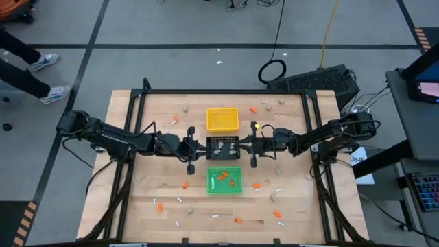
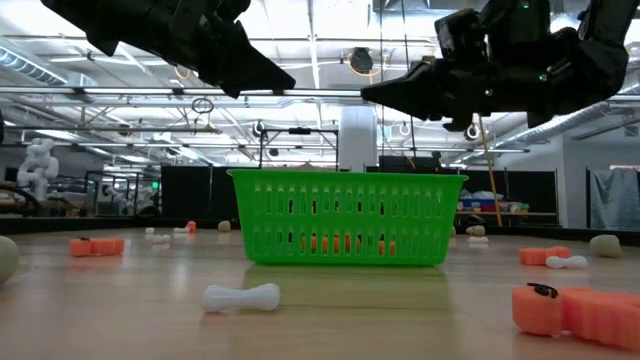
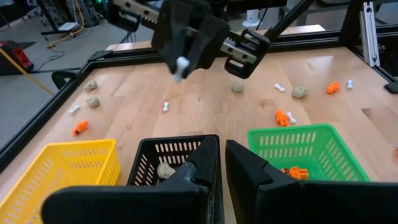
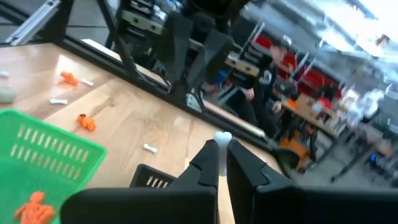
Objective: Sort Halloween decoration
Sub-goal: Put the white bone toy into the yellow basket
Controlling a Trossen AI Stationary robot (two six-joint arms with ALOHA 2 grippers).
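Halloween decoration pieces lie scattered over a wooden worktop [image 1: 137, 199]: small orange bits [image 1: 159, 206], thin white bone-shaped sticks [image 1: 177, 224] and rounded beige-grey lumps [image 1: 185, 109], all tiny beside the trays. Three square mesh trays stand in a row down the middle: a yellow tray [image 1: 222, 119] farthest back, a black tray [image 1: 221, 147] in the centre and a green tray [image 1: 225, 180] nearest the front. The green tray holds several orange bits and a white piece; a few beige-grey lumps sit in the black tray.

From the left, the left gripper [image 1: 197, 148] hangs at the black tray's left edge, its fingers nearly together with only a narrow gap; nothing shows between them. From the right, the right gripper [image 1: 248, 145] hangs above the tray's right edge, clamped on a white stick [image 4: 222, 137] whose knobbed end pokes out past the fingertips.

More pieces dot the worktop's right side, among them an orange bit [image 1: 278, 213] near the front.
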